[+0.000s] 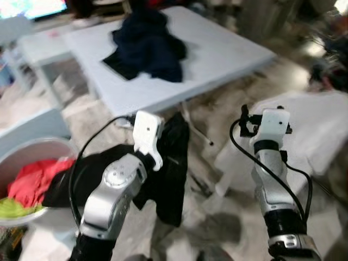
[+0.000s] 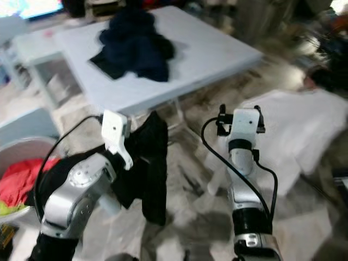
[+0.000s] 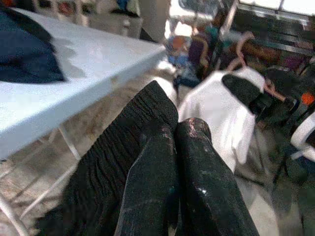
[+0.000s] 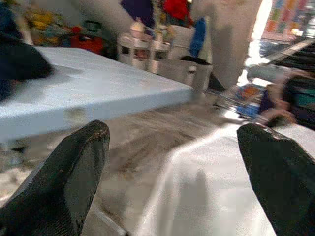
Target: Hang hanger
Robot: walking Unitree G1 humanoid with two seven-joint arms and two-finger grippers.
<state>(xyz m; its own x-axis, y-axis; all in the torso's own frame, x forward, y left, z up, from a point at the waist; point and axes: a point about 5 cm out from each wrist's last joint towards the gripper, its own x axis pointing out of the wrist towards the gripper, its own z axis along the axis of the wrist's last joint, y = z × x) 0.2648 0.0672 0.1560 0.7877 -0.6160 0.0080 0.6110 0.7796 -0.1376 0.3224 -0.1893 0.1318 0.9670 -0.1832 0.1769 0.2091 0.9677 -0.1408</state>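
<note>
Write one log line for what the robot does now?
left gripper: shut on black garment | right gripper: open, empty | white table: dark clothes

Lighting: bright, even indoor light. Glare: blown-out window and upper corner of the left wrist view. Shadows: soft, beneath the table and on the floor. Blur: motion smear across both eye views, heaviest at edges; wrist-view backgrounds soft, near fingers sharper.

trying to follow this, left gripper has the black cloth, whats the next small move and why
Probably carry the black garment on toward the rack side: the left gripper is shut on it and it dangles above the floor, while the right gripper is open, holding nothing, over the white cloth.
</note>
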